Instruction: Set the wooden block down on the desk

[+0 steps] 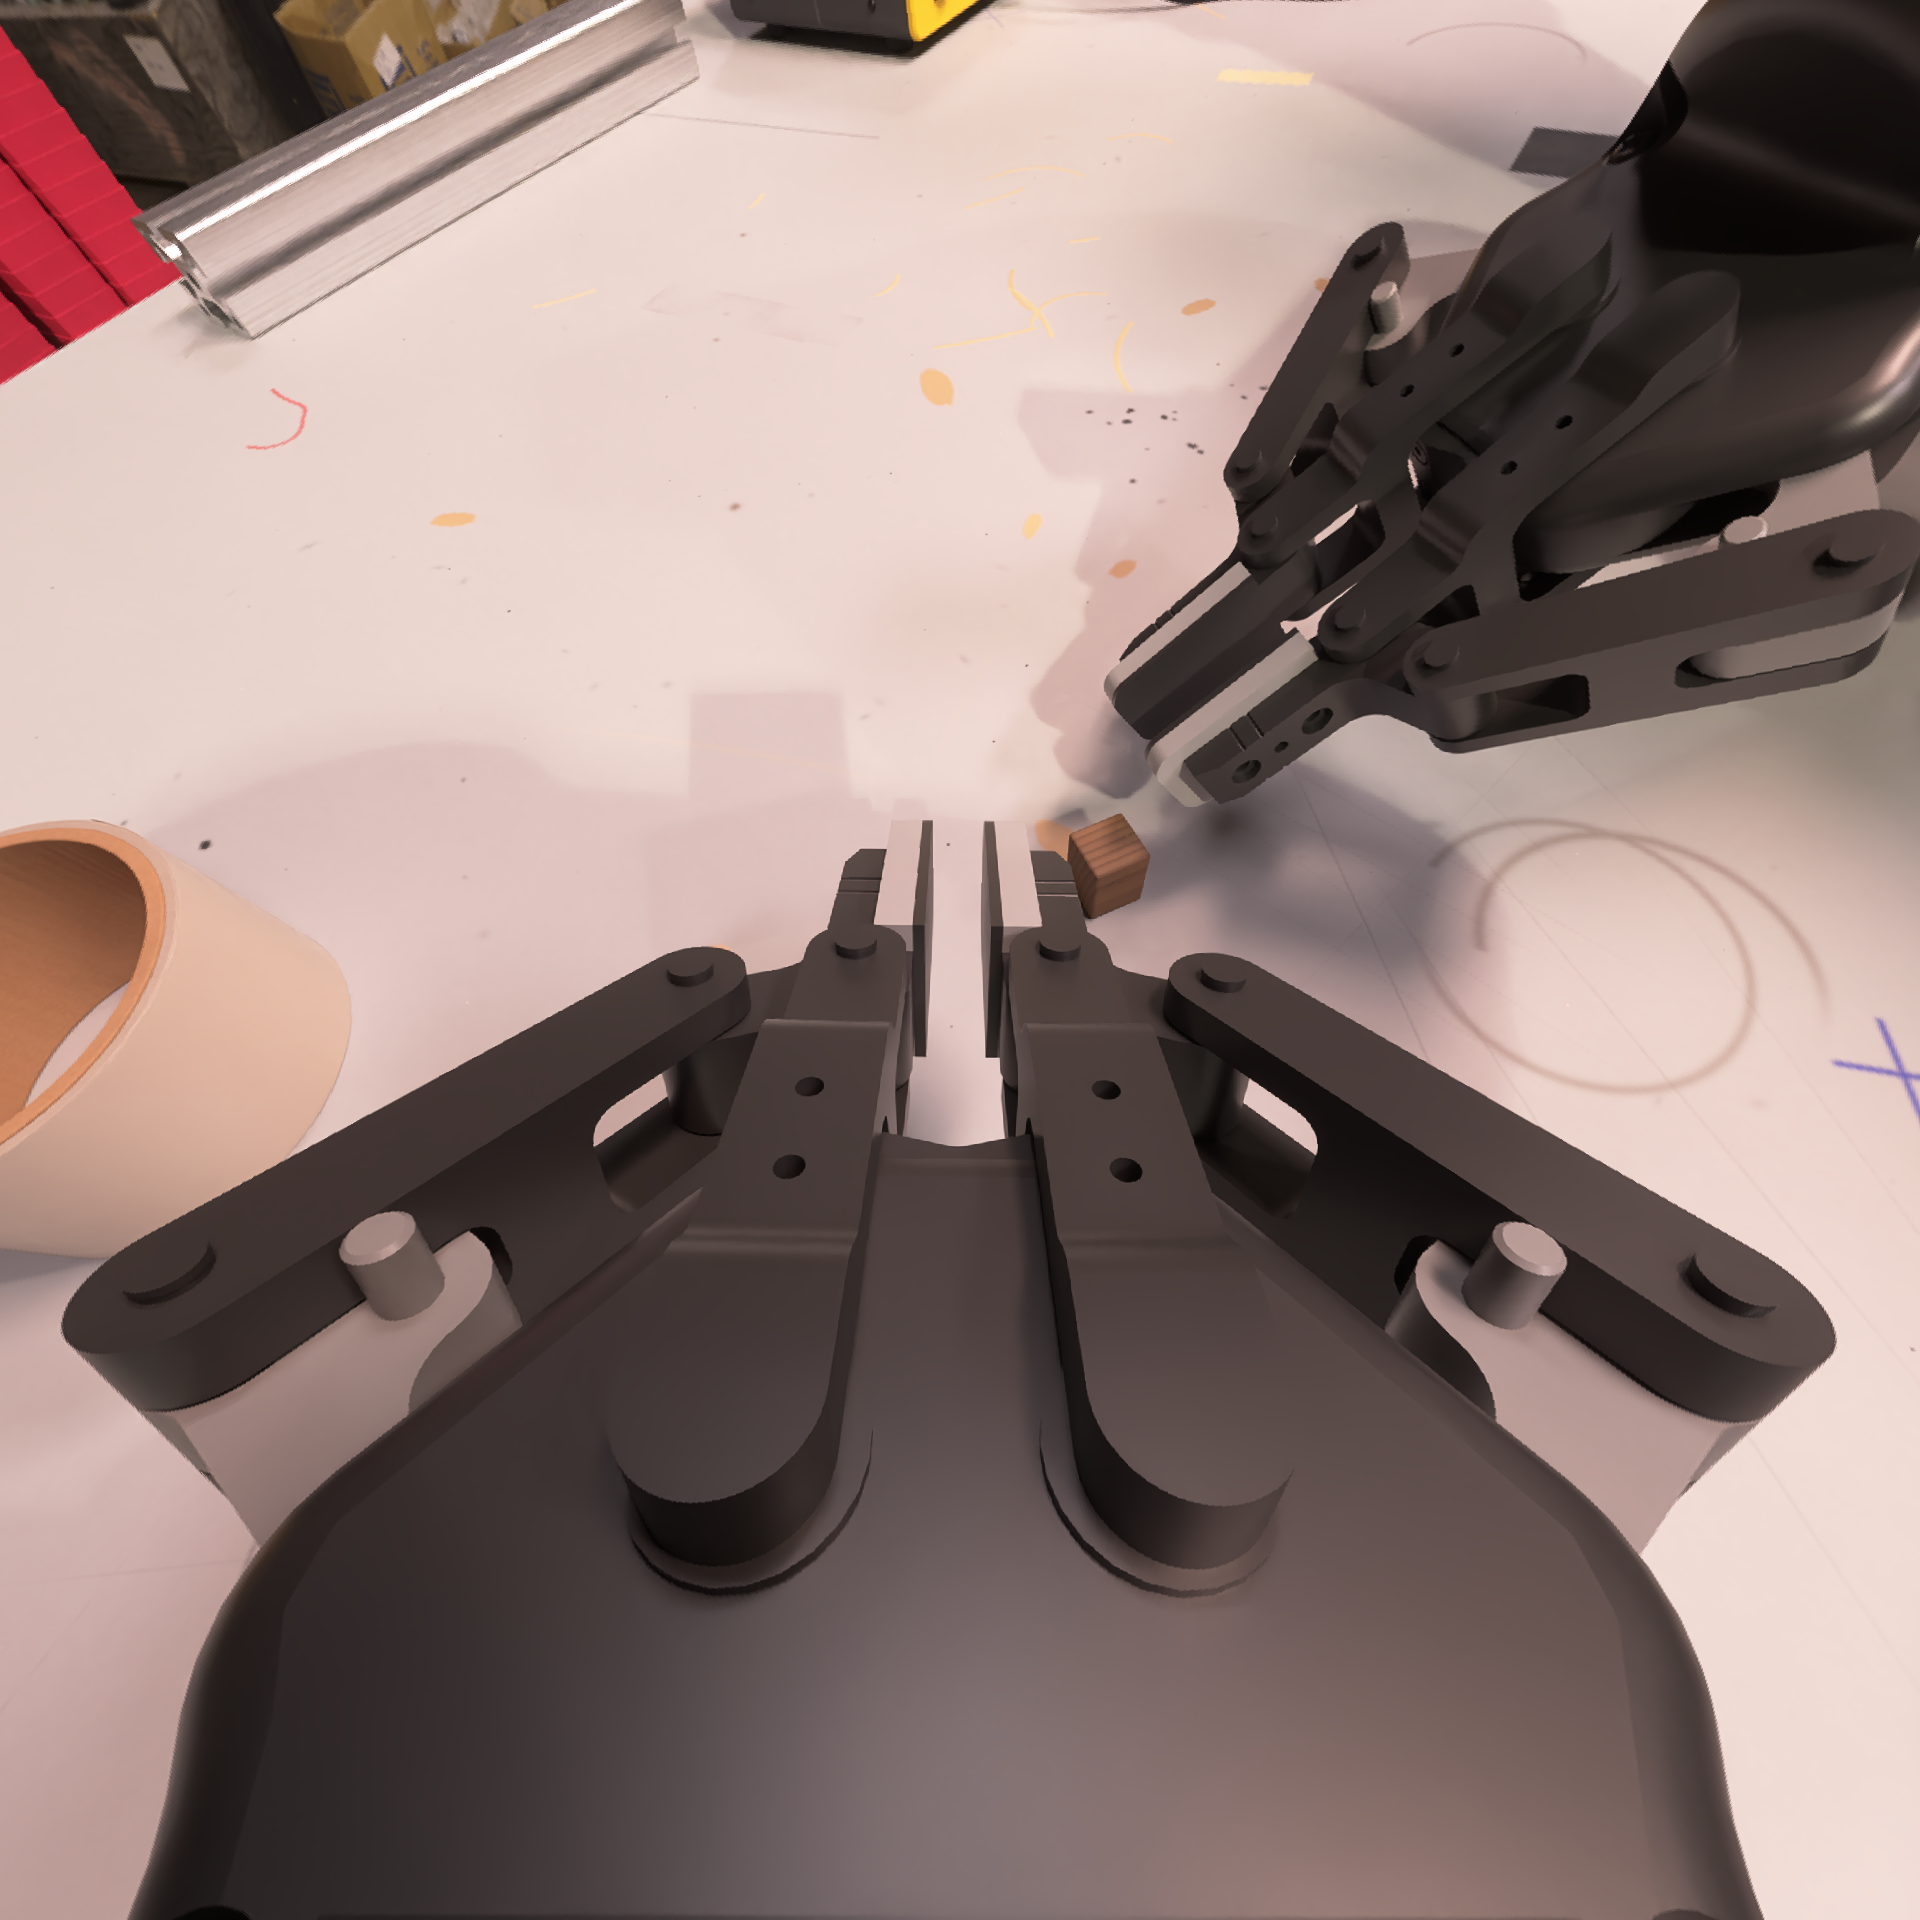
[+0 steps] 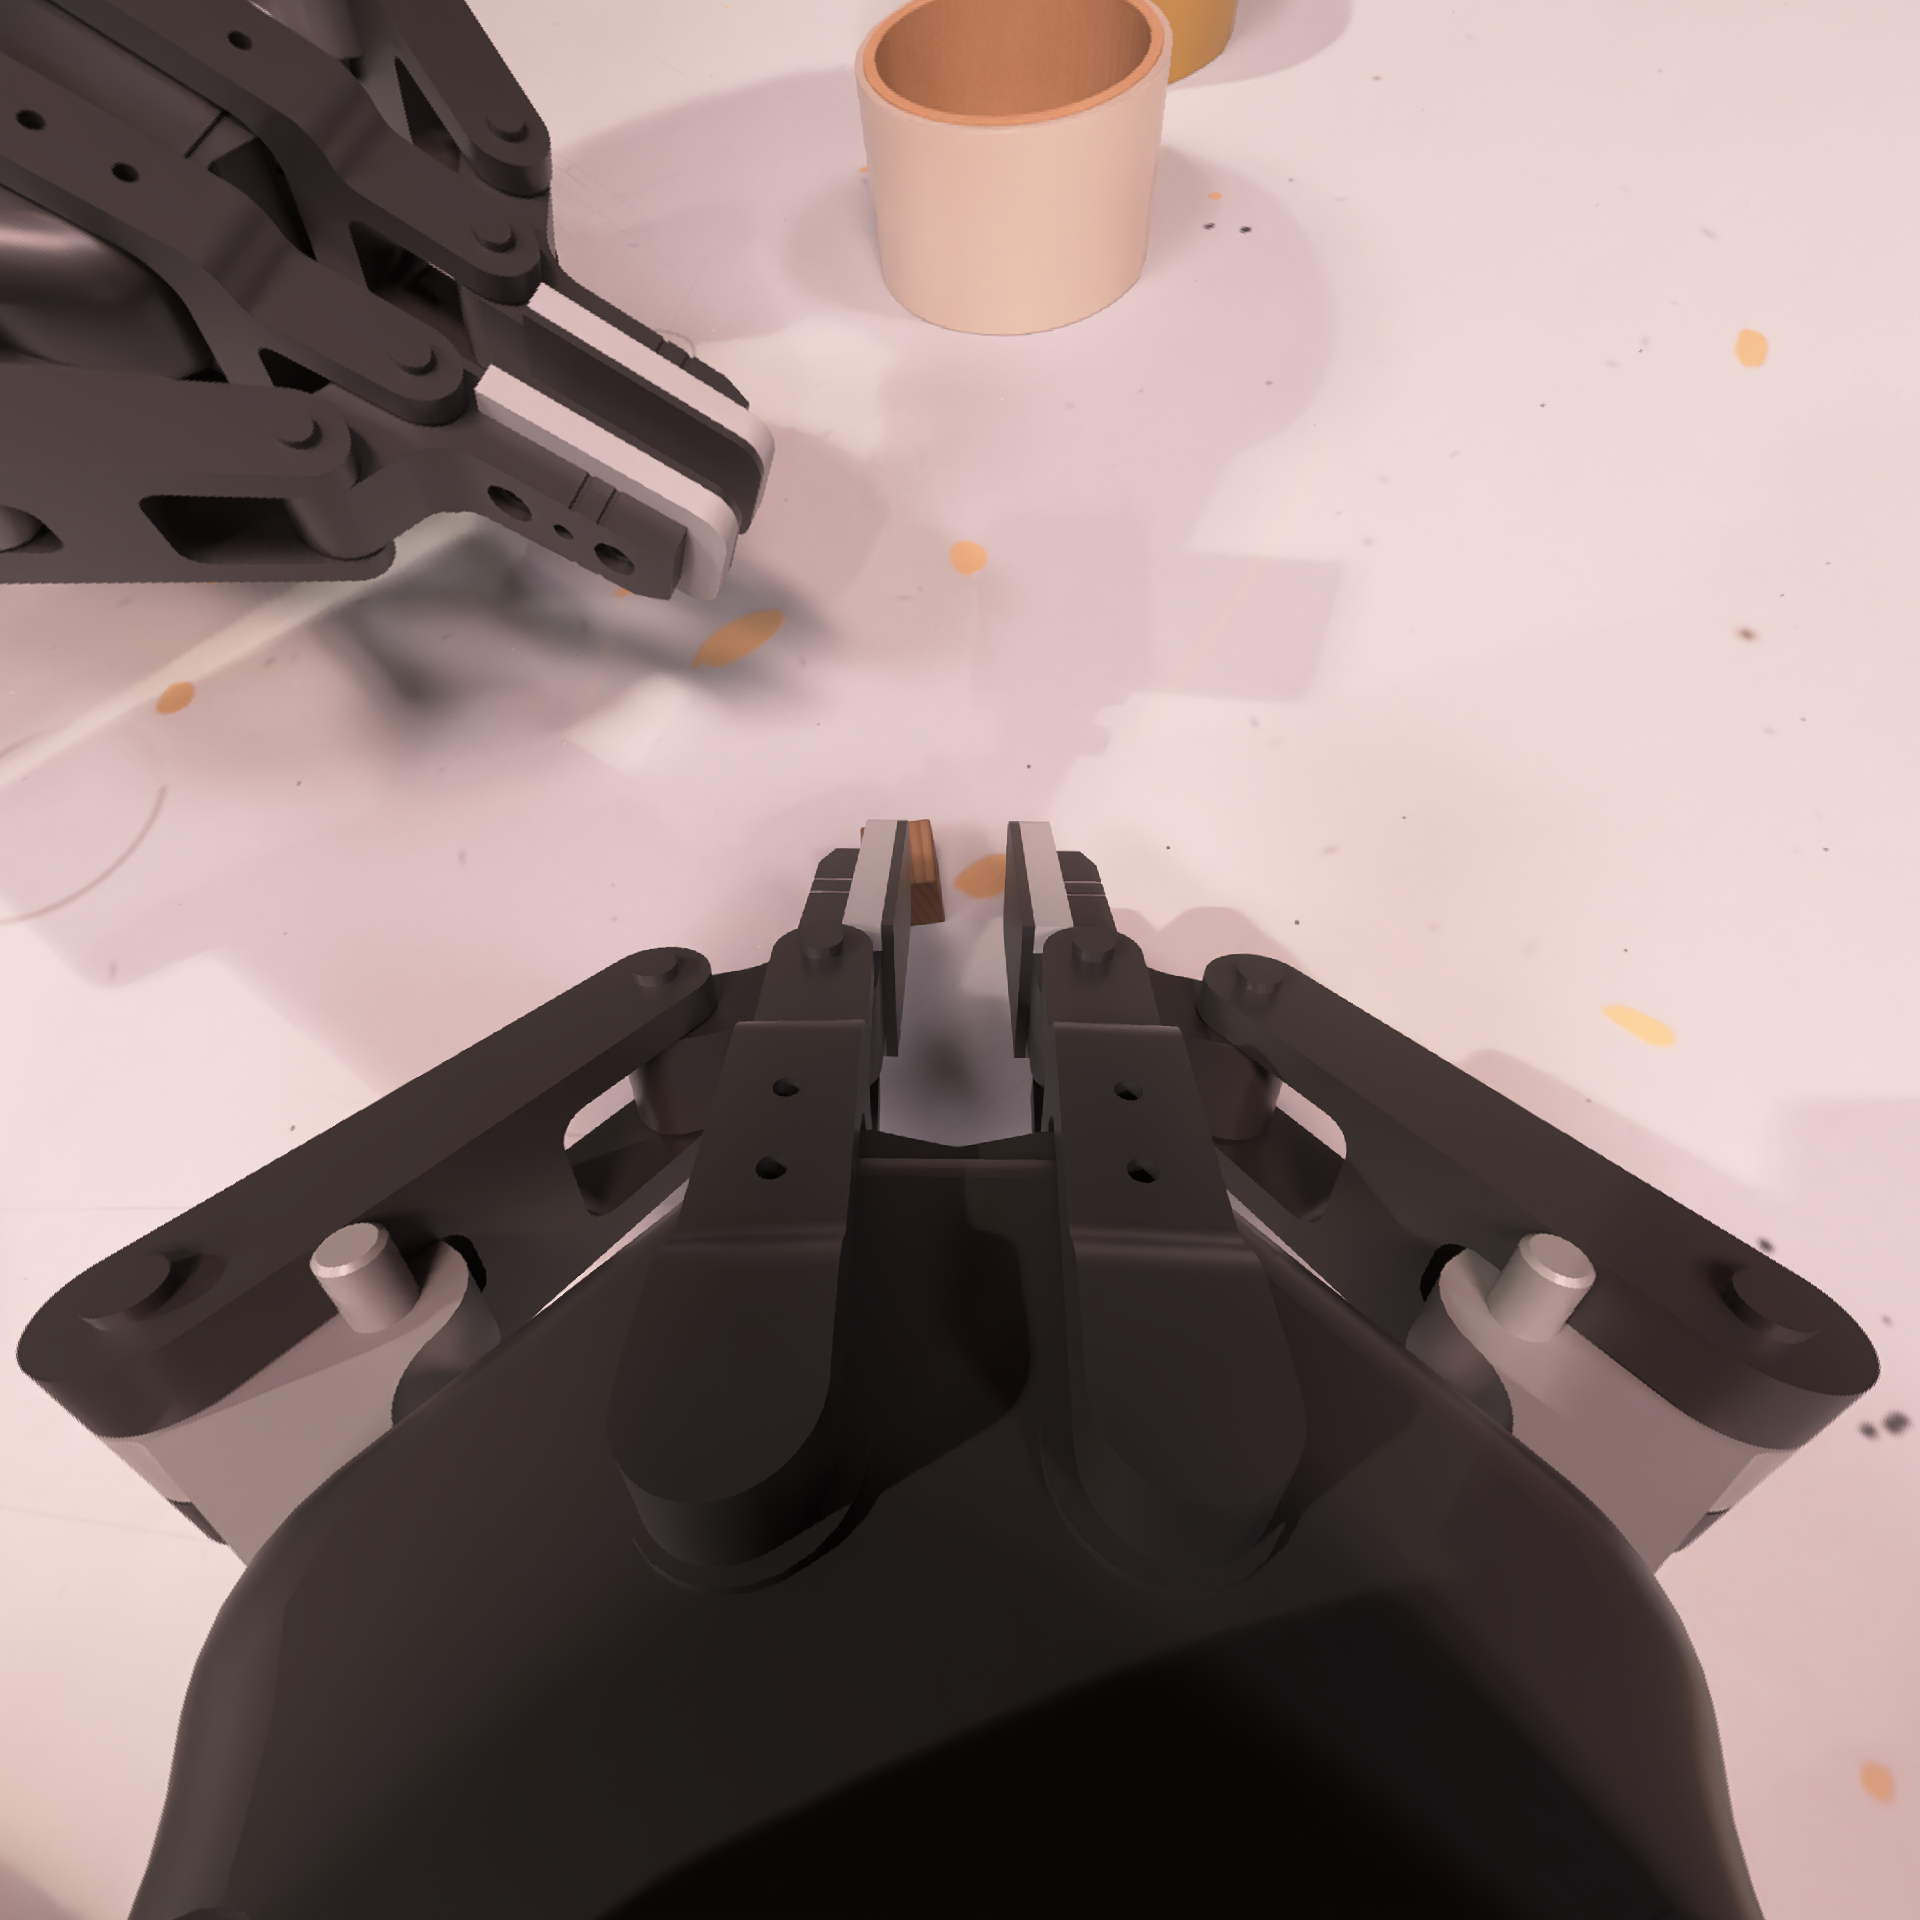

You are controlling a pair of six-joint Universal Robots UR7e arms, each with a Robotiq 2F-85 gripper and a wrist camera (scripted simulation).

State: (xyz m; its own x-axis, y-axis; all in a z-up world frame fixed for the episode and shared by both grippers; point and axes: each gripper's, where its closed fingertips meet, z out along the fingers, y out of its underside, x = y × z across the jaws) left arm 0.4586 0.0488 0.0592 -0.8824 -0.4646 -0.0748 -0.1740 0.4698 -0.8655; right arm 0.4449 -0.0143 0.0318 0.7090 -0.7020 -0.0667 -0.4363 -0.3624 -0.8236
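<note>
A small brown wooden block (image 1: 1110,864) rests on the white desk (image 1: 623,623) beside an orange spot. My left gripper (image 1: 956,868) is empty, its jaws a narrow gap apart, with the block just right of its right fingertip. My right gripper (image 1: 1169,727) hovers just above and to the right of the block, with its jaws apart. In the right wrist view the block (image 2: 927,873) shows as a sliver beyond the right gripper (image 2: 956,873), close against its left finger and partly hidden by it. The left gripper (image 2: 732,499) sits at the upper left there.
A beige cylinder with an orange inside stands on the desk (image 2: 1013,177) and shows at the left edge of the left wrist view (image 1: 156,1018). An aluminium bar (image 1: 416,166), red boxes (image 1: 52,239) and a yellow-black device (image 1: 862,21) lie at the far edge.
</note>
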